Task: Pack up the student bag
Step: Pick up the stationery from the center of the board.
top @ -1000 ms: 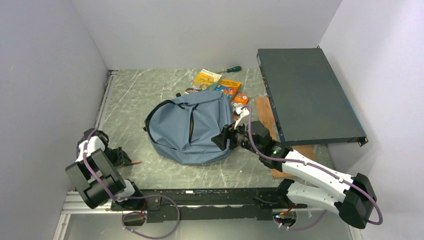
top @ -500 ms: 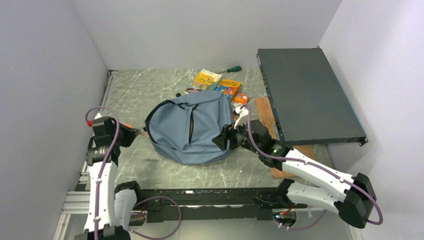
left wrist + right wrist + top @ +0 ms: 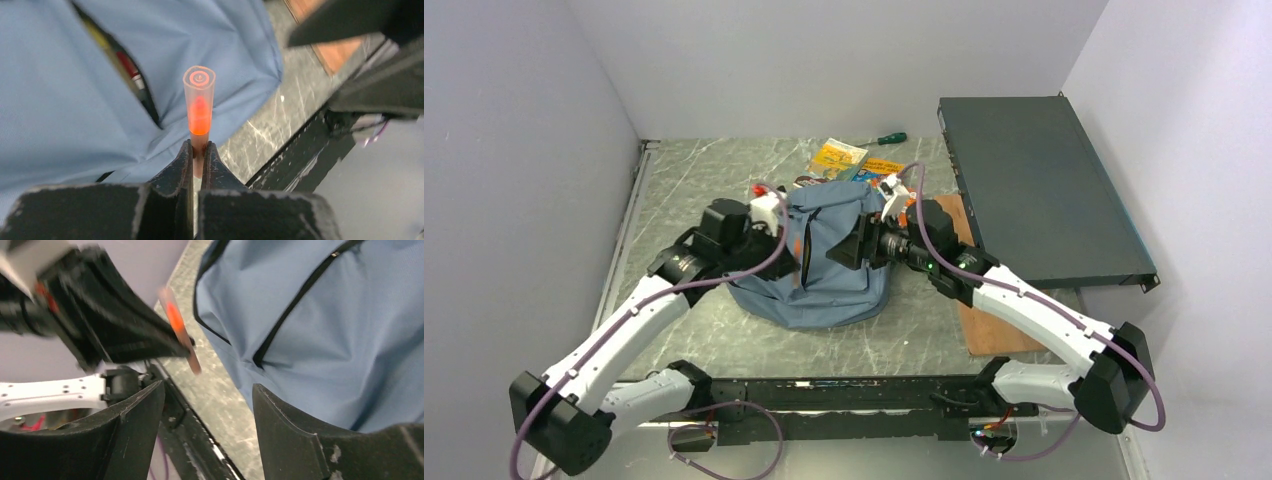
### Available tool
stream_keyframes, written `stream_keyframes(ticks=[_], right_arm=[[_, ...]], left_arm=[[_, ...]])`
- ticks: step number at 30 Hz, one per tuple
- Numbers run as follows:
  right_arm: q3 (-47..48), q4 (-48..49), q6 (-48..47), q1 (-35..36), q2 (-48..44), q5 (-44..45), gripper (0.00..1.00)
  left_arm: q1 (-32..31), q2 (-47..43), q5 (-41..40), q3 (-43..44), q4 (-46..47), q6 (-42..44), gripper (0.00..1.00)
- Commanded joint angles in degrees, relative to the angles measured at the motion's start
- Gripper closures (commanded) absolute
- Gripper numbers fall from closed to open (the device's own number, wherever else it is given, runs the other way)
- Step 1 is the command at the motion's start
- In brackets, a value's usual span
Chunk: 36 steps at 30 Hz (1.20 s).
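Swinging in from seven o'clock, the left gripper (image 3: 198,149) brings its pinched pen (image 3: 199,102) over the open bag (image 3: 824,290), ready to pack; right gripper (image 3: 205,387) spread.

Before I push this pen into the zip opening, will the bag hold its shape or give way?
Likely gives: the student bag is soft fabric, slumped and creased, so it should dent or slide. Its zip opening is a narrow slit that may shut under pressure. The thin pen, pinched at one end by the left gripper, could pivot.
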Motion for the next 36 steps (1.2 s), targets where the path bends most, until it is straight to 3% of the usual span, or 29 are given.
stream_keyframes(ticks=[1,7,13,20,25,29,30,33,36], right_arm=[[5.9,2.5,5.5,-1.8,2.5,-8.5,0.31],[6.0,3.1,7.0,-2.2,3.8,-9.5,0.31],[3.0,6.5,8.6,-2.2,4.2,-10.3,0.39],[1.5,7.8,9.2,-2.3,5.4,-12.0,0.65],[-0.1,8.5,10.5,-2.3,5.1,-12.9,1.00],[-1.3,9.4,11.3,-2.4,3.8,-12.5,1.00],[-1.2,9.2,11.2,-2.4,3.8,-12.4,0.96],[-0.7,8.3,10.6,-2.4,4.3,-12.3,0.70],[-1.1,9.6,11.4,-2.4,4.5,-13.0,0.67]], left_arm=[[-9.4,2.7,-4.2,6.2,-3.8,12.7,1.00],[-14.5,6.8,-5.4,9.4,-4.9,15.3,1.00],[-18.4,9.6,-5.9,12.0,-5.9,16.1,1.00],[-21.7,12.0,-7.6,14.3,-6.5,16.3,1.00],[-22.5,12.3,-10.3,14.2,-6.1,15.1,1.00],[-22.4,11.2,-10.5,13.1,-4.6,13.8,1.00],[-22.4,10.8,-10.4,12.7,-4.1,13.5,1.00],[-22.4,10.1,-10.5,12.5,-3.6,13.6,1.00],[-22.4,10.5,-11.4,13.5,-5.7,14.4,1.00]])
